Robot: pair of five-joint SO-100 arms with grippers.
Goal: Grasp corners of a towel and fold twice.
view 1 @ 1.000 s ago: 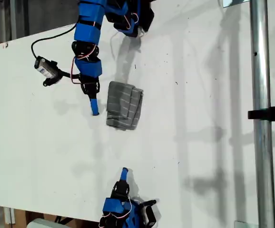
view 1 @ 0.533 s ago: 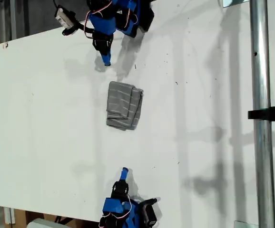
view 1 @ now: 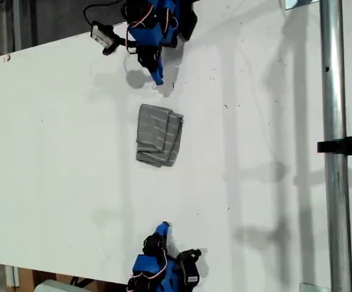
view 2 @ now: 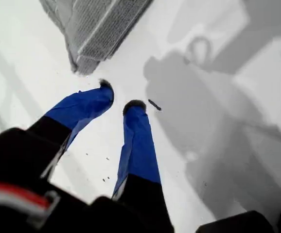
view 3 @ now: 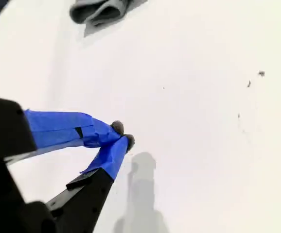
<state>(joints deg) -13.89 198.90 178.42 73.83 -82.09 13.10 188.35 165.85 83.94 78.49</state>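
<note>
So, you're looking at the towel (view 1: 159, 134) lying as a small layered bundle near the middle of the desk (view 1: 255, 182), striped side up, with stacked edges on the exterior view's right side. To me that reads as both folds already in, so the task looks basically at its tail end.

My first gripper (view 1: 158, 78) sits near the top of the exterior view, just beyond the towel's edge, not touching it. Its jaws are a little apart with nothing between them. My second gripper (view 1: 162, 229) is at the bottom of the exterior view, well apart from the towel, jaws pressed together and empty.

If you want a next move, I'd guess it's just checking the bundle. The lower edge looks slightly uneven, so a gentle nudge from my first gripper could square it. Otherwise park both arms.
</note>
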